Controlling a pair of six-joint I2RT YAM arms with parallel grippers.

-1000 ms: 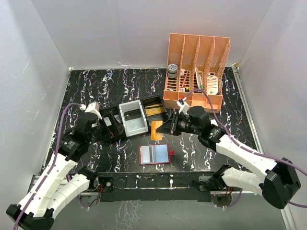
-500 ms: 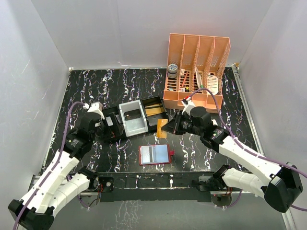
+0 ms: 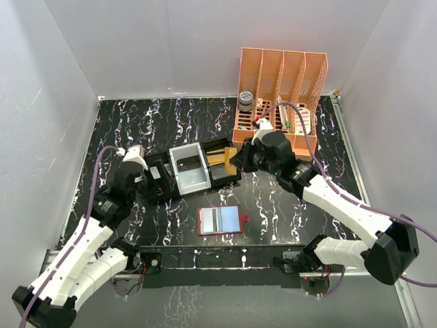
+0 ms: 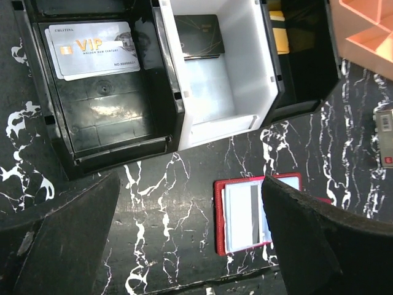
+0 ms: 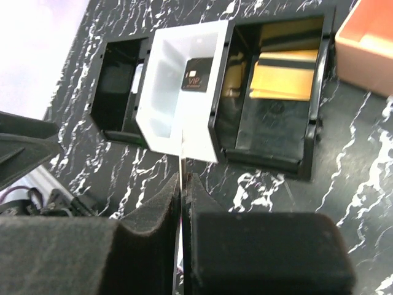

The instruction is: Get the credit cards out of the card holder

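Right arm's stretched out toward 10 o'clock, right gripper (image 5: 183,184) clamped tight on a tan-orange card (image 5: 182,163), held edge-on above the black tray (image 4: 169,92). Left gripper (image 4: 190,184) hangs wide open, holding nothing. Red card holder (image 3: 220,221) lies open at the tray's 6 o'clock, grey card (image 4: 241,212) inside.

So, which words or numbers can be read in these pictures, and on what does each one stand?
"VIP": grey card in the left black compartment.
"VIP": black card in the white compartment.
Smaller print on the grey card: partly readable; on the black card: too small to read.
Barcode label on the small white box: unreadable.
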